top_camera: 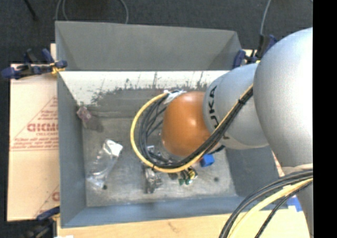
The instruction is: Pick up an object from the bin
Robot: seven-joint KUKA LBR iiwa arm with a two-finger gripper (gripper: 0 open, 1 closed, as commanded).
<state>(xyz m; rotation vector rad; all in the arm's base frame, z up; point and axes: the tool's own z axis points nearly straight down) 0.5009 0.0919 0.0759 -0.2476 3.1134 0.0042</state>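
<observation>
The gripper (152, 180) sits low near the front wall of the grey metal bin (71, 142) — open or closed, I cannot tell — beside a small green-and-yellow piece (187, 177).

Arm (279, 95) angled down, orange-capped wrist (181, 124) low

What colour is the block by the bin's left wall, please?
The block is dull pinkish-brown; camera view.
</observation>
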